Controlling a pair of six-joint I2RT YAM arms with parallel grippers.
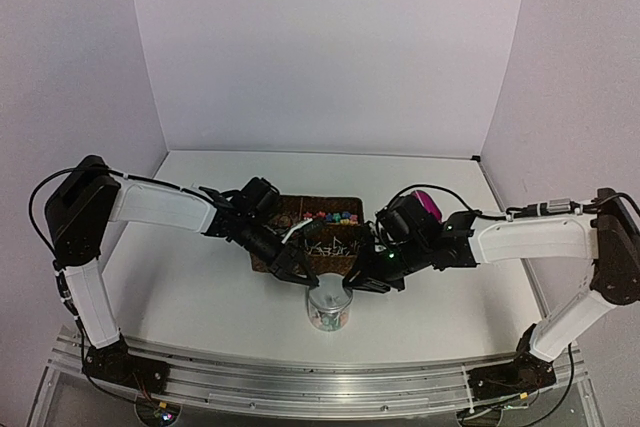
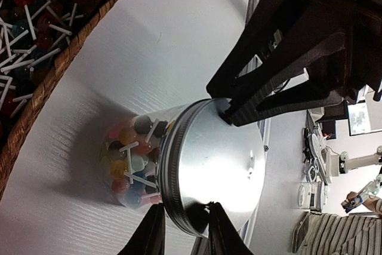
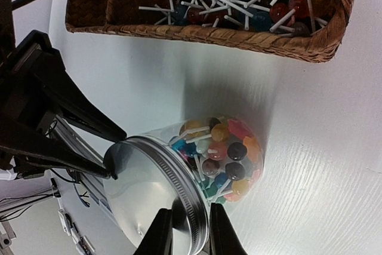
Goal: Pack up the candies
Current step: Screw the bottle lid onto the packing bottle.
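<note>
The candies are small coloured lollipops on white sticks. Many lie in a woven basket [image 1: 290, 202], with its rim also in the left wrist view [image 2: 65, 64] and the right wrist view [image 3: 197, 34]. More fill a clear glass jar [image 1: 328, 315] that stands in front of the basket. A silver screw lid [image 2: 218, 159] sits on the jar and also shows in the right wrist view [image 3: 149, 189]. My left gripper [image 2: 186, 213] pinches the lid's rim from one side. My right gripper [image 3: 190, 216] pinches the rim from the opposite side.
A magenta scoop [image 1: 428, 205] lies behind my right wrist, right of the basket. Both forearms meet over the jar near the table's front middle. Walls close in the table at the left, back and right.
</note>
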